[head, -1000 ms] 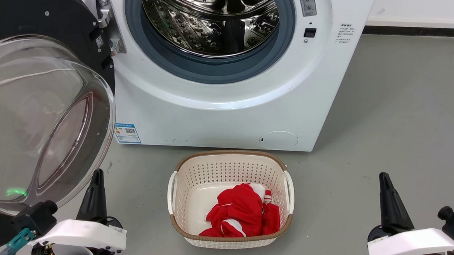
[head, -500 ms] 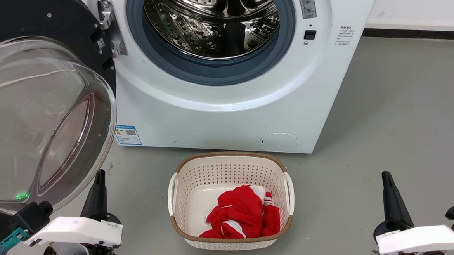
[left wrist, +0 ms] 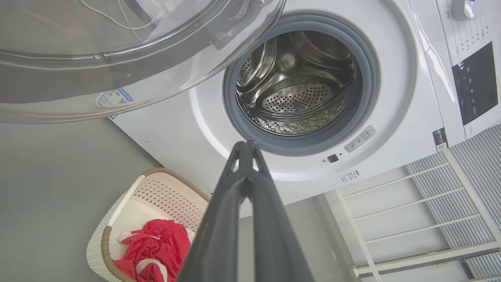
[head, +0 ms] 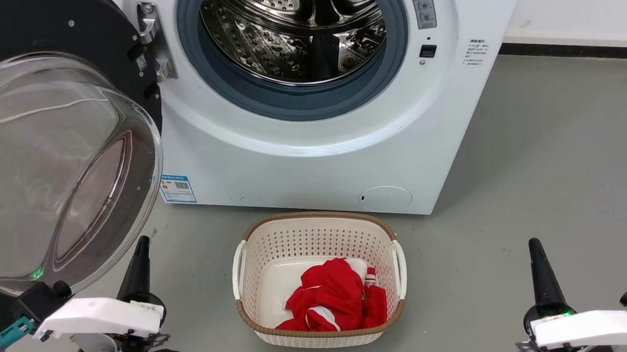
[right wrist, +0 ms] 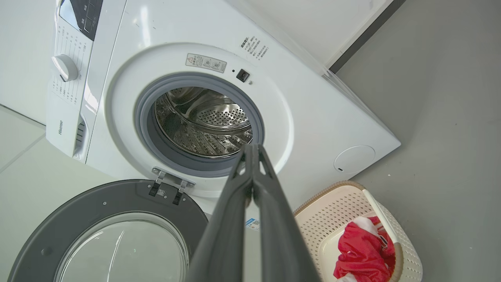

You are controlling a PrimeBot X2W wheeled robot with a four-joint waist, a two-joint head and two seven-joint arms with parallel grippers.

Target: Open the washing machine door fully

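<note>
At the left of the head view the washing machine door [head: 63,147] stands wide on its hinge, leaving the drum mouth [head: 294,35] unblocked, so the task looks done. Near its lower edge the left gripper [head: 138,266] hangs clenched on nothing. The basket [head: 322,222] sits bottom centre, probably ready for loading. At lower right, the right gripper [head: 542,274] is clenched too, and empty.

One washing machine [head: 303,165] fills the upper centre, with one washing machine door [head: 50,173] at left, one drum mouth [head: 294,30] and one small round cover panel [head: 386,198]. One basket [head: 322,218] at lower centre holds one heap of red cloth [head: 334,300]; its piece count cannot be told. Two grippers: the left gripper [head: 142,247] at lower left, the right gripper [head: 536,252] at lower right.
</note>
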